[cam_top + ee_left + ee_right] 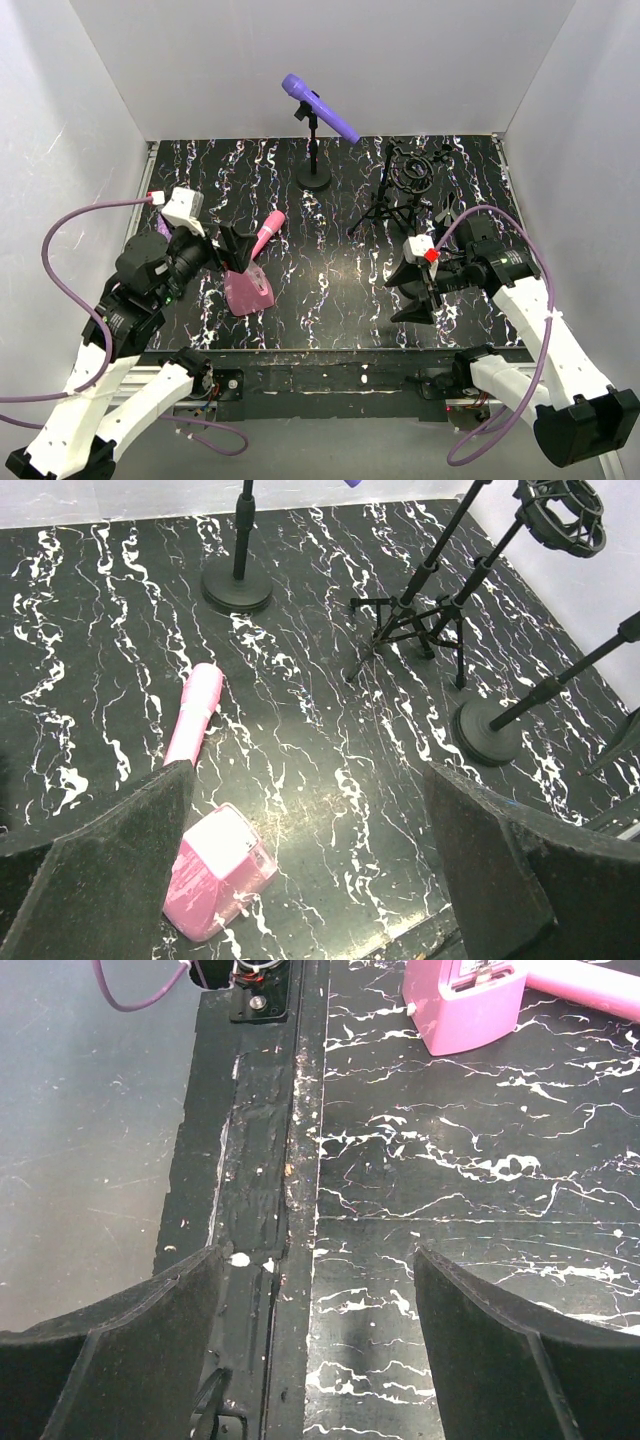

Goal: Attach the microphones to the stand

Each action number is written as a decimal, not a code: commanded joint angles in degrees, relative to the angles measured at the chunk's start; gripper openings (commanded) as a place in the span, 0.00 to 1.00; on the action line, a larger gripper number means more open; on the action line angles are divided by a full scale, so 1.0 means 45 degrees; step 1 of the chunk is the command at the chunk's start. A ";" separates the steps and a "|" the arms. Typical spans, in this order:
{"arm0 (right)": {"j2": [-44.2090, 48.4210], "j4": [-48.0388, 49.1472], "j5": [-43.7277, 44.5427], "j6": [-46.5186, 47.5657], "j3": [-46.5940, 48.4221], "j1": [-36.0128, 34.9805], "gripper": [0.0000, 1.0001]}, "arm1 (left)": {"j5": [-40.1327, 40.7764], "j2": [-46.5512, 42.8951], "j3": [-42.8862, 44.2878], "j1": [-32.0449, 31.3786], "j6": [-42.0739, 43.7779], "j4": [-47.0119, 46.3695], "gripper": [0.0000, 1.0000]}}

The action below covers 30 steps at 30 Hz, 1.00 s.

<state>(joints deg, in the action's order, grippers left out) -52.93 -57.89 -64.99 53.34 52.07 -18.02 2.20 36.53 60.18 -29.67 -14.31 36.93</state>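
Note:
A plain purple microphone sits tilted in the clip of a round-based stand at the back centre. A pink microphone lies flat on the black marbled table, its near end by a squat pink block. My left gripper hovers open just over that near end and the block, holding nothing. My right gripper is open and empty above the table's front edge, facing the pink block and the pink microphone.
A black tripod stand with an empty ring-shaped shock mount stands at the back right. Another round-based stand leans near the right arm. White walls close in three sides. A metal rail runs along the front edge.

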 commanded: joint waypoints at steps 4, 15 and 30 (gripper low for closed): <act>-0.0172 0.0384 -0.0226 0.0548 -0.0165 0.0020 0.83 | 0.0430 0.0553 0.0688 0.0090 0.0444 0.0134 0.98; -0.0367 -0.0143 -0.0128 0.1017 -0.0107 0.0020 0.83 | 0.1875 0.2289 0.1938 0.0090 0.0659 0.0056 0.98; -0.0407 -0.0612 -0.0108 0.1330 0.0029 0.0020 0.82 | 0.2444 0.4322 0.2038 0.3169 0.1010 -0.0412 0.98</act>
<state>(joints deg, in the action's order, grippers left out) -54.72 -58.78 -64.47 57.80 51.13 -18.02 14.15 54.98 68.53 -21.80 -11.33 36.80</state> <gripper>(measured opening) 0.823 0.981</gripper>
